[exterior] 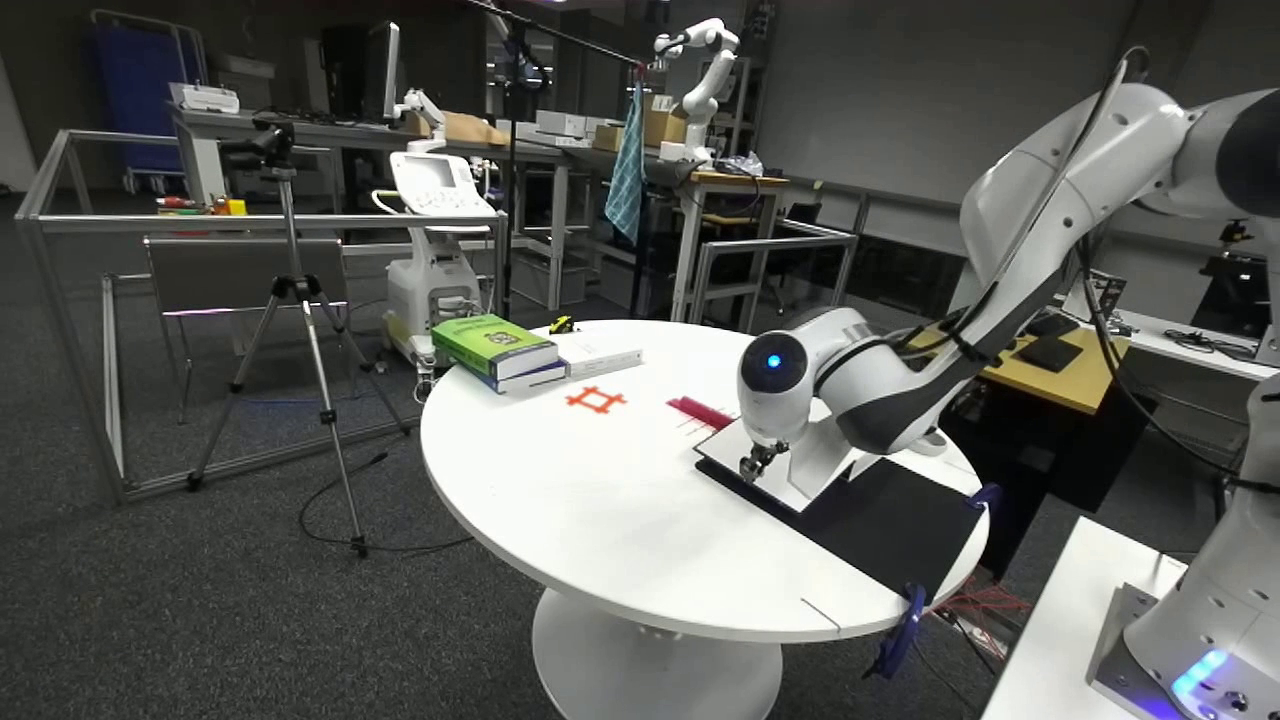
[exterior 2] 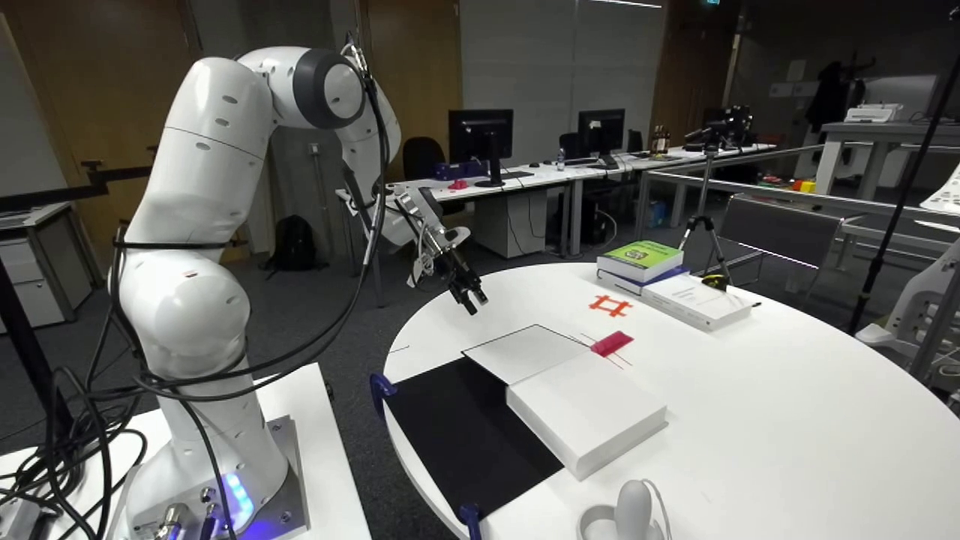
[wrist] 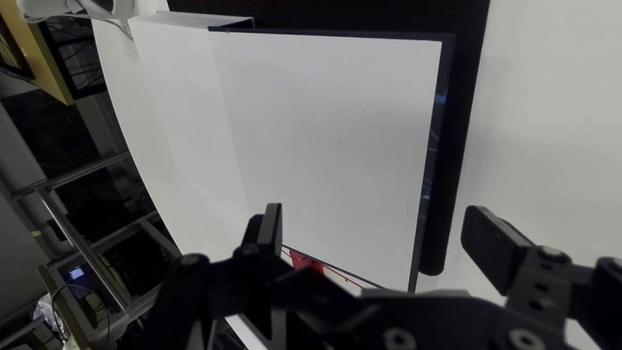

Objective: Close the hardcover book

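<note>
The hardcover book lies open on the round white table, with its white page block (exterior 2: 589, 412) thick and closed up and its cover (exterior 2: 529, 352) folded out flat. In the wrist view the cover's white inside (wrist: 335, 146) fills the middle and shows a dark navy edge. The cover also shows in an exterior view (exterior: 785, 490), partly behind the wrist. My gripper (wrist: 371, 228) is open and empty. In the wrist view the cover's free edge runs between its spread fingers. In both exterior views the gripper (exterior: 757, 466) (exterior 2: 474, 302) is near that edge; in one it is clearly above the table.
A flat black mat (exterior: 890, 520) (exterior 2: 472, 435) lies partly under the book. Blue clamps (exterior: 905, 635) (exterior 2: 381, 386) stand at the table rim. A red piece (exterior 2: 612, 343) lies beside the book. Farther off are an orange frame (exterior 2: 610, 305), a green-and-white book stack (exterior 2: 641, 259) and a white device (exterior 2: 634, 510).
</note>
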`<move>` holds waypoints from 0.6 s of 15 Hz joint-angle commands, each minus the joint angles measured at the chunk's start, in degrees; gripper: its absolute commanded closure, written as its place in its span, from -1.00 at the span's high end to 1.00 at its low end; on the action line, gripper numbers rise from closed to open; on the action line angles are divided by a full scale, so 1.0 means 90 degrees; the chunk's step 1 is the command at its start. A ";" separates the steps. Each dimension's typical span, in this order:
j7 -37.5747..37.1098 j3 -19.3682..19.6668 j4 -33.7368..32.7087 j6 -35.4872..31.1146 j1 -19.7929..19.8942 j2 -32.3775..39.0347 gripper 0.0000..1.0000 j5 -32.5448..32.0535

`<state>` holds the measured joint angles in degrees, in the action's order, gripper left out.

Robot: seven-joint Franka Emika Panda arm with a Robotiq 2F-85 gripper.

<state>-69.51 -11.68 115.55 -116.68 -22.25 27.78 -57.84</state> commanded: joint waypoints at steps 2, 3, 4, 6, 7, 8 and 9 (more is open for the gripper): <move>-0.0440 0.0207 -0.0799 0.0391 -0.0313 0.0802 1.00 -0.0455; -0.0470 0.0212 -0.0925 0.0412 -0.0342 0.0909 1.00 -0.0490; -0.0486 0.0200 -0.1058 0.0445 -0.0364 0.0995 1.00 -0.0469; -0.0494 0.0188 -0.1263 0.0517 -0.0400 0.1131 1.00 -0.0395; -0.0455 0.0192 -0.1340 0.0564 -0.0417 0.1193 1.00 -0.0372; -0.0441 0.0205 -0.1392 0.0594 -0.0435 0.1243 1.00 -0.0389; -0.0443 0.0217 -0.1432 0.0631 -0.0448 0.1279 1.00 -0.0401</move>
<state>-73.20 -10.49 105.36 -113.90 -25.03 37.63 -60.92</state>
